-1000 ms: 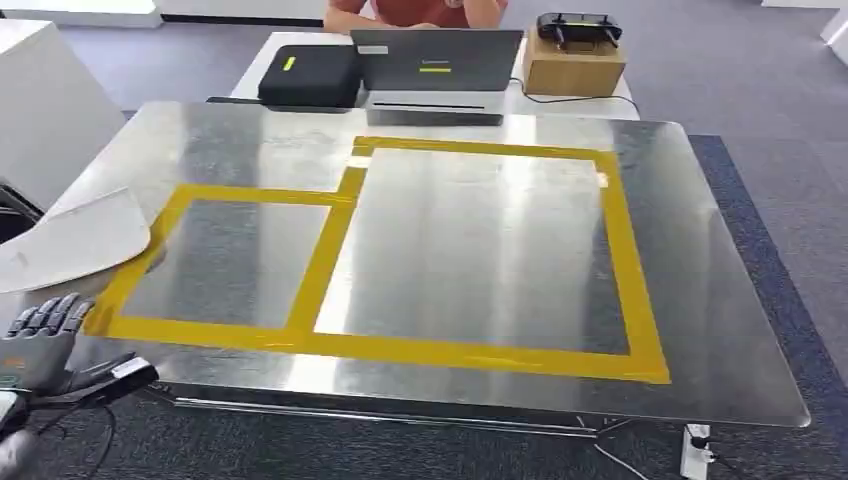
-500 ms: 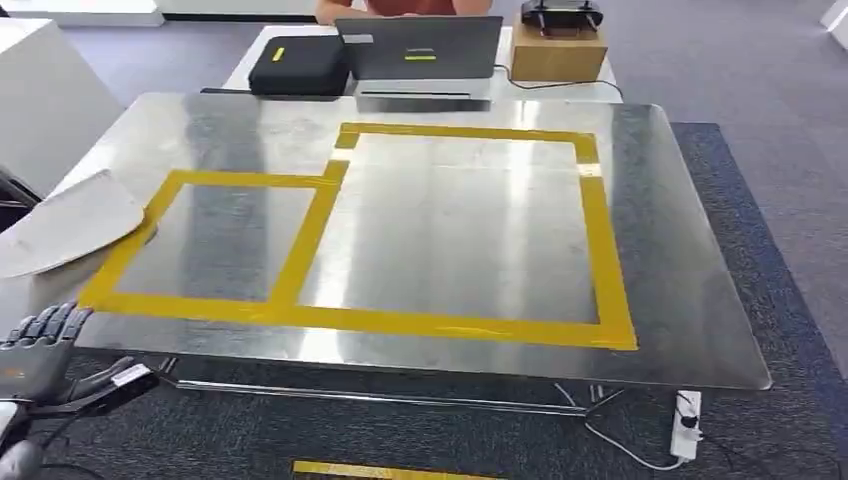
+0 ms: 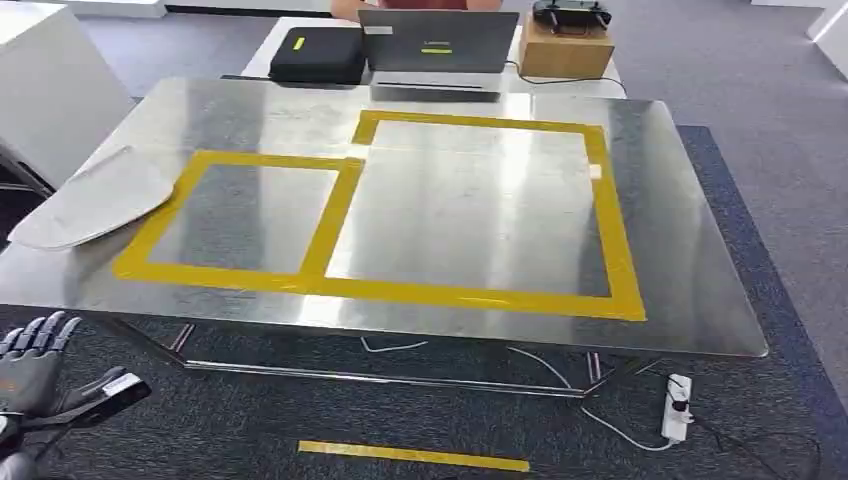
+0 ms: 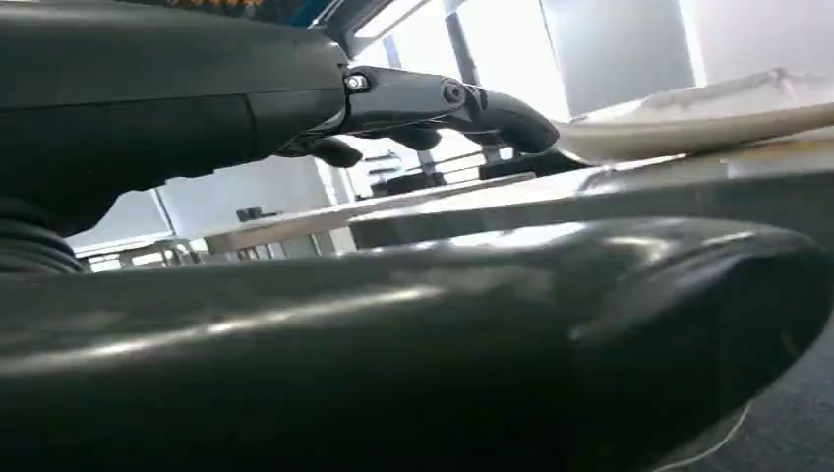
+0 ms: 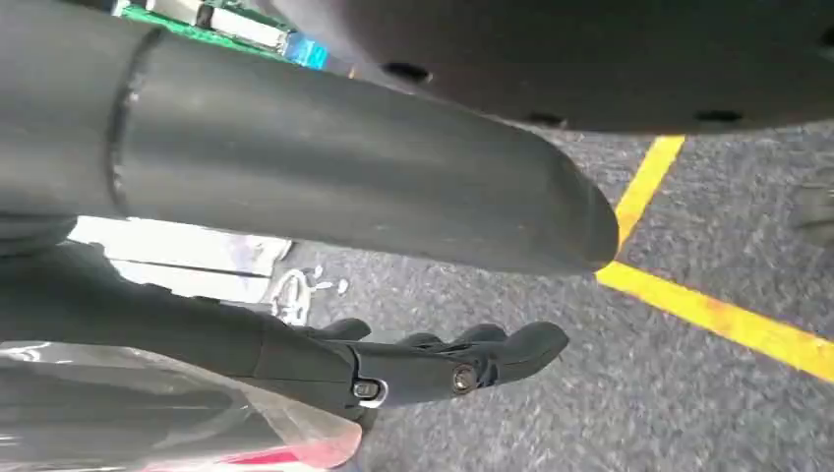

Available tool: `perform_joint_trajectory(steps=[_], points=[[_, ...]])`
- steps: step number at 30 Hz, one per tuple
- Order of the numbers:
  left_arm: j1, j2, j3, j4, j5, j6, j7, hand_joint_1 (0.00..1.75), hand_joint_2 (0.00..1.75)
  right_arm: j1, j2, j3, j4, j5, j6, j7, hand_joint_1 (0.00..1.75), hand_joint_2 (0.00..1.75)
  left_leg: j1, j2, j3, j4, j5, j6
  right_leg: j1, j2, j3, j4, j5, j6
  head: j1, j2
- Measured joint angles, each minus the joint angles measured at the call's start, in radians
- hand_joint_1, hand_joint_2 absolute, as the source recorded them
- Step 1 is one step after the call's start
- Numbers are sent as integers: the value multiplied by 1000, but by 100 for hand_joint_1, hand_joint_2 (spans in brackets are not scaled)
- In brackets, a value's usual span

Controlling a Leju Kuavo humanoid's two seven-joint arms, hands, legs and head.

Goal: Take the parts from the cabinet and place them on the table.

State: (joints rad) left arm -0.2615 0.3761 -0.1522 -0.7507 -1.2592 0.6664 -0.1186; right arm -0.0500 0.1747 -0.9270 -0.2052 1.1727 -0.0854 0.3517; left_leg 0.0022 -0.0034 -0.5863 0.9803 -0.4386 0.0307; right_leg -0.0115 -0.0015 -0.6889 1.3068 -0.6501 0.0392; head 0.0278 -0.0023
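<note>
The one part on show, a pale grey flat panel with a rounded edge (image 3: 95, 198), lies at the left end of the shiny steel desk (image 3: 690, 270), just outside the yellow tape outline (image 3: 330, 215) and with its outer end close to the desk's left edge. That spot by the edge looks like the first hazard: a brush from an arm or a knock to the desk could tip the panel off onto the grey carpeted floor (image 3: 250, 430). The left hand (image 3: 35, 365) hangs low, below and in front of the desk edge, fingers spread and straight, holding nothing; the left wrist view shows the same bare fingers with the panel resting on the desk beyond them. The right hand (image 5: 433, 369) points down toward the carpet near a yellow floor line (image 5: 708, 310), fingers extended and apart, with nothing between them; a clear plastic wrap (image 5: 148, 413) sits close behind it but does not appear to be held. With both hands empty, more parts probably remain to be fetched, and no cabinet is visible here. A white power strip (image 3: 678, 408) and loose cables (image 3: 540, 365) trail under the desk's near edge, which could snag a foot as the robot steps around.
</note>
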Motion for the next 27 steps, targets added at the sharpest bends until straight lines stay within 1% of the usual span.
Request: perform_joint_trajectory(steps=[1,3,4,5,6,7,8,9,10,11,12,13,14,15,16,17,18,19,20,21,22,23,24,25,26,27], points=[[1,0,1,1,0,0,0,0,0,0,0,0,0,0,0,0,0,0,0,0,-2,0,1,0,0,0,2,-1,3,0,0,0],[2,-1,3,3,0,1,-1,0,0,0,0,0,0,2,0,2,0,0,-2,0,-9,1,6,-1,1,0,17,-9,20,-2,0,0],[6,-1,11,14,3,8,-10,0,0,-2,0,1,0,7,-1,6,0,0,-7,0,-41,6,29,-4,6,0,139,-165,108,-17,1,0],[8,-5,31,42,11,6,-17,0,0,-9,-7,1,0,14,-5,14,0,0,-8,0,-58,10,64,-22,18,3,252,-358,76,-33,0,0],[9,-7,34,55,12,5,-17,0,0,-8,-7,2,0,15,-7,19,0,0,-6,0,-58,5,73,-30,20,3,249,-355,81,-39,0,0],[12,-10,40,69,14,4,-17,0,0,-8,-7,2,0,15,-7,22,0,0,-7,0,-58,2,82,-37,19,2,245,-361,93,-47,1,0],[16,-11,45,86,14,2,-17,0,0,-8,-8,1,1,16,-6,24,0,0,-2,0,-63,7,68,-43,11,-4,235,-365,110,-57,1,0],[20,-13,51,109,17,-3,-17,0,0,-9,-10,1,0,16,-10,25,0,0,-1,0,-75,32,12,-50,11,-4,223,-365,119,-63,-3,0],[23,-16,55,123,21,-5,-17,0,0,-9,-10,1,1,16,-9,26,0,0,3,0,-86,80,-49,-55,11,-5,212,-364,129,-66,-5,0],[26,-26,59,150,23,-17,-17,0,0,-8,-10,1,1,16,-10,30,0,0,6,0,-103,171,-124,-64,12,-6,196,-364,143,-66,-5,0],[30,-36,61,174,23,-26,-17,0,0,-7,-10,1,1,16,-11,34,0,0,9,0,-116,252,-161,-69,12,-8,186,-361,155,-65,-6,0],[36,-47,64,196,26,-34,-17,0,0,-8,-10,1,1,16,-12,35,0,0,11,0,-118,306,-164,-73,12,-9,171,-357,166,-64,-6,0],[41,-61,69,222,32,-36,-17,0,0,-8,-10,2,1,13,-16,40,0,0,14,0,-105,321,-136,-76,11,-9,150,-349,178,-61,-6,0],[46,-73,73,242,32,-38,-17,0,0,-7,-10,2,1,12,-18,42,0,0,18,0,-75,300,-97,-78,10,-10,131,-342,186,-58,-6,0],[52,-83,75,256,31,-41,-13,0,0,-7,-9,2,1,11,-19,43,0,0,21,0,-24,235,-63,-80,8,-10,112,-333,192,-52,-5,0],[54,-98,78,274,30,-53,-7,0,0,-8,-9,1,1,11,-22,45,0,0,24,0,37,148,-50,-82,7,-12,97,-322,197,-48,-6,0],[53,-113,81,292,30,-65,-3,0,0,-10,-9,1,1,11,-26,49,0,0,26,0,97,52,-83,-81,9,-14,86,-311,201,-42,-6,0],[55,-124,82,304,30,-69,2,0,0,-12,-8,2,1,11,-29,50,0,0,17,-2,129,-2,-105,-70,10,-13,78,-304,205,-35,-6,0],[61,-145,85,324,30,-75,8,0,0,-13,-7,2,2,11,-31,52,0,0,16,0,120,0,-105,-57,10,-15,76,-305,214,-26,-3,0],[67,-153,90,340,31,-82,11,0,0,-12,-6,2,2,12,-32,51,0,0,11,0,116,2,-101,-50,8,-15,75,-306,221,-19,-4,0],[74,-164,94,356,31,-89,16,0,0,-12,-5,2,3,15,-33,52,0,0,7,0,113,3,-95,-40,5,-15,76,-311,230,-11,-3,0],[81,-174,97,367,32,-94,19,0,0,-10,-4,2,4,16,-35,53,0,0,11,2,105,-5,-80,-25,5,-14,70,-310,233,-4,-4,0],[83,-184,99,380,33,-99,21,0,0,-9,-4,2,5,17,-39,52,0,0,11,6,91,-5,-67,-13,0,-9,58,-291,188,0,-2,0],[86,-194,101,389,33,-99,21,0,0,-9,-4,2,5,18,-41,52,0,0,11,6,76,-5,-56,-2,1,-6,40,-246,122,3,0,0],[93,-204,104,397,33,-98,21,0,0,-9,-4,2,5,18,-42,52,0,0,9,6,61,-5,-43,1,1,-3,17,-173,54,4,2,0],[100,-210,105,404,34,-98,21,0,0,-10,-4,2,5,18,-43,51,0,0,7,6,44,-4,-31,2,1,-1,1,-97,6,7,3,0]])
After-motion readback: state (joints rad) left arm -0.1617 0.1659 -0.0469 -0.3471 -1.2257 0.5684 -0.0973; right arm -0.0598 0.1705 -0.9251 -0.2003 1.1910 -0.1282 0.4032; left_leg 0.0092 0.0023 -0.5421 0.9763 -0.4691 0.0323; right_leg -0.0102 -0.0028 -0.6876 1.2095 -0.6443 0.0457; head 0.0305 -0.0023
